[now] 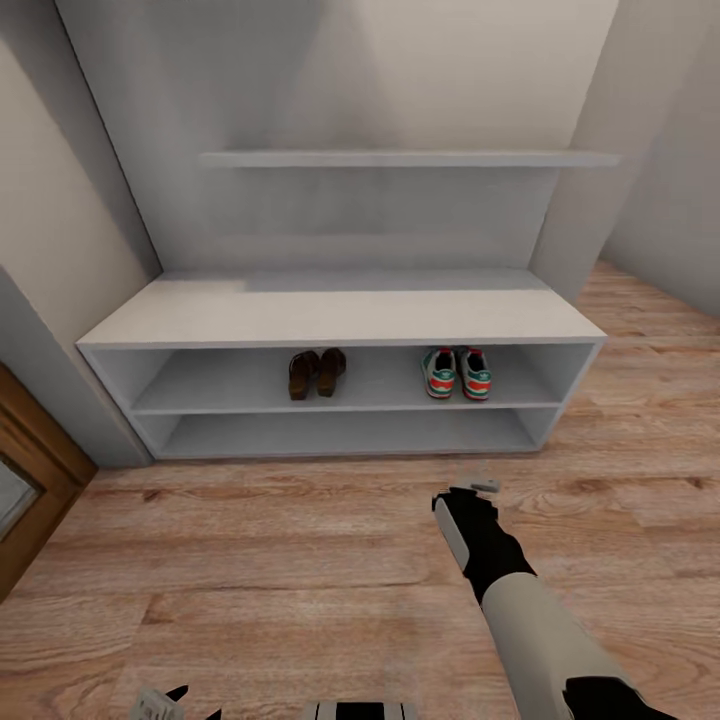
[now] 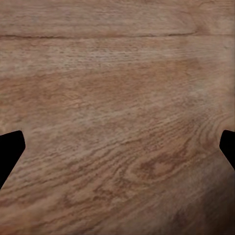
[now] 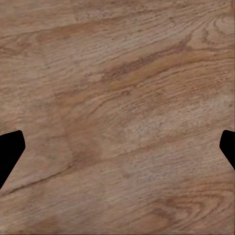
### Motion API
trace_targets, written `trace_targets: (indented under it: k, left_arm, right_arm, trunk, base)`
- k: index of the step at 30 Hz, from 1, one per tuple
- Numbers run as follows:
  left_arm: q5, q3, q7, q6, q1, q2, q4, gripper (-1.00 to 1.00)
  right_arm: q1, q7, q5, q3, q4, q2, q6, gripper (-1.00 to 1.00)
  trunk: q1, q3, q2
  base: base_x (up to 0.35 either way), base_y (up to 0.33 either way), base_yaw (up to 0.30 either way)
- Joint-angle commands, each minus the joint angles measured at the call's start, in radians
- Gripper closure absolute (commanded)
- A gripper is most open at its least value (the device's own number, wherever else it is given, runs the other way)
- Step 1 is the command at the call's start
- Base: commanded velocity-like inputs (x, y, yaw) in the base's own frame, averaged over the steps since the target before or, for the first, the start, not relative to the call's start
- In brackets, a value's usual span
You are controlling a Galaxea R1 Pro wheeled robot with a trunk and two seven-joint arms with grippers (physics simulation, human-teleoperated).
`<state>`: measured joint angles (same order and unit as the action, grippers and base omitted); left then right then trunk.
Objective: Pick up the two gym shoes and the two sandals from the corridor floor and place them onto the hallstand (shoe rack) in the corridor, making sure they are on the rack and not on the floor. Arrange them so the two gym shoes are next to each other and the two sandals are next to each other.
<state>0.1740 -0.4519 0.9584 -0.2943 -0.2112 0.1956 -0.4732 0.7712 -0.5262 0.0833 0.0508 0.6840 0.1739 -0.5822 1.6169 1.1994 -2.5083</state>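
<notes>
The pale grey hallstand [image 1: 340,315] stands against the wall straight ahead. On its upper open shelf the two dark brown sandals [image 1: 316,373] sit side by side left of centre. Further right on the same shelf, the two gym shoes [image 1: 456,373] stand together with their heels facing me. My right gripper [image 1: 468,492] hangs over the corridor floor [image 1: 280,560] in front of the rack. In the right wrist view its black fingertips [image 3: 11,149] are spread wide over bare planks. My left gripper [image 1: 165,702] is low at the picture's edge, its fingertips [image 2: 10,149] also wide apart over the floor.
A wall shelf [image 1: 400,158] runs above the bench top. A brown wooden door frame [image 1: 35,480] stands at the left. Walls close in on both sides of the rack, and the floor continues off to the right.
</notes>
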Motion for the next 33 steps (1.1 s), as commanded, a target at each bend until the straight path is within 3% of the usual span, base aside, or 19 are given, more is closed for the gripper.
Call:
trace_targets:
  k: [1,8,17,18,21,22,28,32,33]
  left_arm:
    - [0.011,-0.008,0.005,-0.005,-0.001,-0.001,0.000,-1.00]
    - [0.011,-0.008,0.005,-0.005,-0.001,-0.001,0.000,-1.00]
    - [0.010,-0.011,0.005,-0.005,-0.001,0.000,-0.001,-1.00]
    - [0.010,-0.014,0.005,-0.005,0.000,0.000,-0.001,-1.00]
    - [0.010,-0.015,0.005,-0.005,0.000,0.001,-0.001,-1.00]
    - [0.010,-0.015,0.005,-0.005,0.000,0.001,-0.001,-1.00]
    - [0.010,-0.017,0.000,-0.005,0.000,0.001,-0.001,-1.00]
    - [0.010,-0.017,-0.001,-0.005,0.000,0.001,-0.001,-1.00]
    - [0.010,-0.017,-0.003,-0.005,0.000,0.001,-0.001,-1.00]
  right_arm:
    - [0.000,-0.006,0.009,0.001,-0.008,0.001,-0.001,-1.00]
    - [0.000,-0.005,0.011,0.001,-0.081,0.001,0.013,-1.00]
    - [-0.002,0.022,0.009,0.000,-0.230,0.001,0.127,-1.00]
    - [-0.002,0.055,-0.011,-0.001,-0.276,-0.008,0.180,-1.00]
    - [-0.002,0.090,-0.048,-0.001,-0.308,-0.022,0.229,-1.00]
    - [-0.003,0.122,-0.084,-0.001,-0.328,-0.035,0.265,-1.00]
    - [-0.012,0.269,-0.198,-0.001,-0.396,-0.086,0.385,-1.00]
    - [-0.014,0.363,-0.238,-0.001,-0.434,-0.116,0.445,-1.00]
    - [-0.016,0.520,-0.269,0.000,-0.496,-0.176,0.534,-1.00]
  trunk:
    - [0.000,0.001,0.000]
    - [-0.002,-0.011,0.000]
    - [-0.006,-0.046,0.002]
    - [-0.006,-0.049,0.003]
    - [-0.007,-0.061,0.003]
    - [-0.008,-0.065,0.004]
    - [-0.011,-0.088,0.005]
    - [-0.012,-0.104,0.006]
    - [-0.013,-0.107,0.006]
  base:
    - [-0.018,0.000,0.000]
    - [-0.008,0.000,0.000]
    - [0.000,0.000,0.000]
    - [0.000,0.000,0.000]
    - [0.000,0.000,0.000]
    - [0.000,0.000,0.000]
    - [0.000,0.000,0.000]
    - [0.000,0.000,0.000]
    - [0.000,0.000,0.000]
